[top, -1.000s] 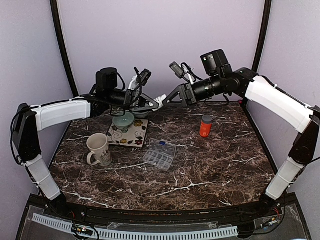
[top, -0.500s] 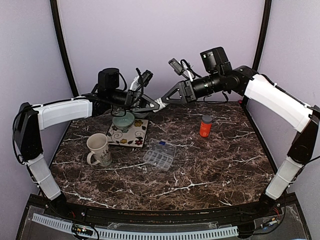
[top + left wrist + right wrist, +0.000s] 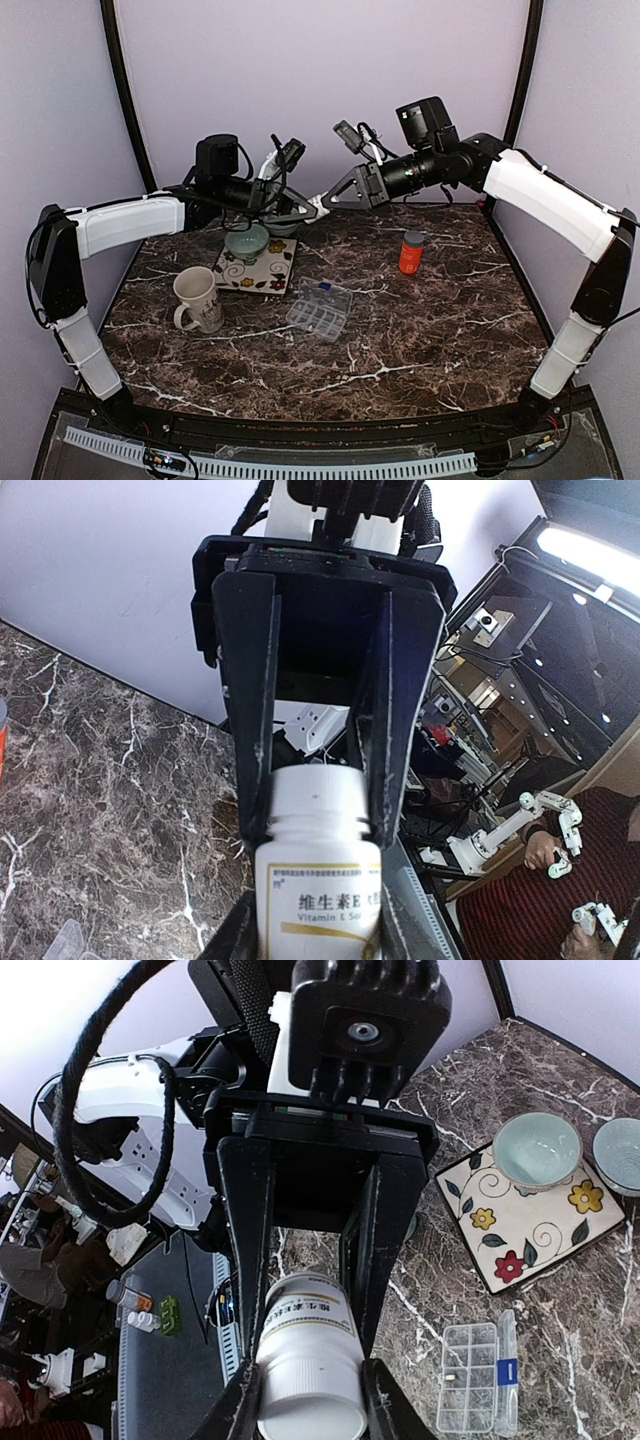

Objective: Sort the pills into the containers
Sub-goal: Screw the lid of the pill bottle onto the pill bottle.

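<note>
A white pill bottle (image 3: 318, 205) hangs in mid-air over the back of the table, held between both grippers. My left gripper (image 3: 303, 211) is shut on the bottle's labelled body (image 3: 320, 905). My right gripper (image 3: 333, 198) is shut on its white cap (image 3: 310, 1400), which sits on the bottle. In the left wrist view my own gripper (image 3: 318, 925) is at the bottom edge, with the right arm's fingers (image 3: 255, 730) reaching in from above. The clear organiser box (image 3: 319, 310) lies flat mid-table; the right wrist view shows it (image 3: 470, 1378) with one small pill (image 3: 450, 1376) in a cell.
A cream mug (image 3: 198, 299) stands at the left. A pale green bowl (image 3: 246, 242) sits on a floral tile (image 3: 262, 275), with a second bowl (image 3: 617, 1155) behind it. An orange bottle (image 3: 411, 252) stands at the right.
The right arm has shifted slightly to the left, still on the cap. The left arm and the bottle have barely moved.
</note>
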